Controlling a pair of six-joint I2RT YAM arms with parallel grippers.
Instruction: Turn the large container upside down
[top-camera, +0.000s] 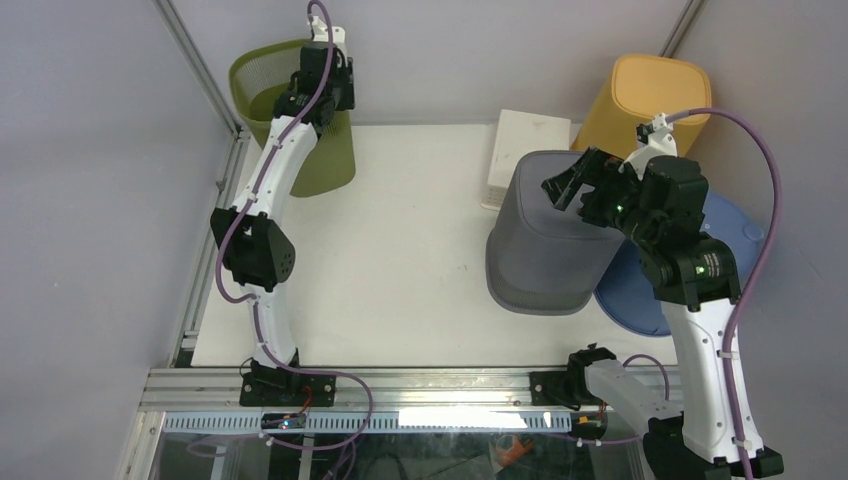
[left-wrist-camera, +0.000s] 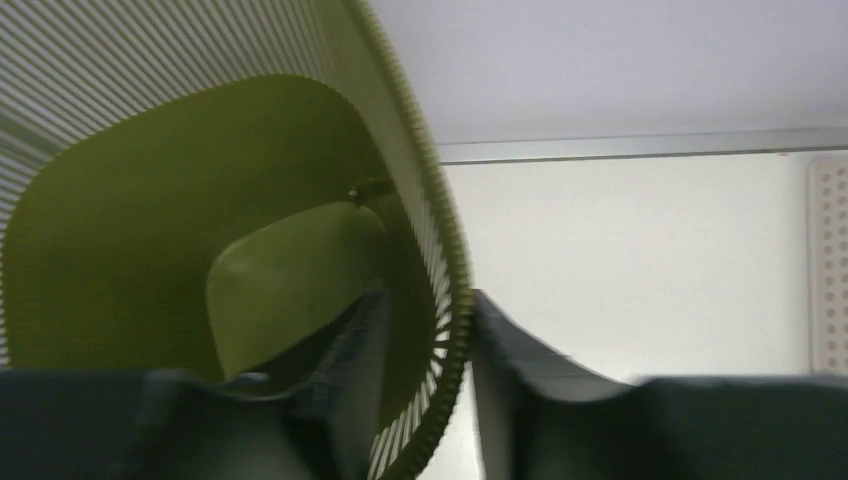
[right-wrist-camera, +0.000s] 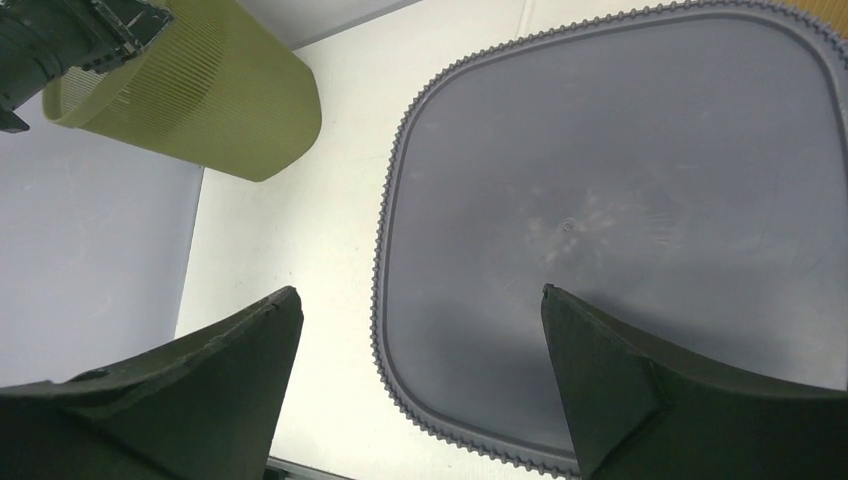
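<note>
The left gripper (left-wrist-camera: 425, 300) straddles the rim of the upright green basket (top-camera: 330, 165) at the far left corner of the table (top-camera: 400, 260), one finger inside and one outside. I cannot tell whether it pinches the wall. The right gripper (right-wrist-camera: 416, 290) hangs wide open above the grey bin (top-camera: 545, 250), which stands bottom-up.

yel. bin (top-camera: 650, 100) upside-dn, wht box (top-camera: 525, 140), blue lid (top-camera: 742, 226)

Upright green ribbed bin (top-camera: 330, 160), far-left corner

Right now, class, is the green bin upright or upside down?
Upright: the green bin stands mouth up; left wrist view shows its floor.
</note>
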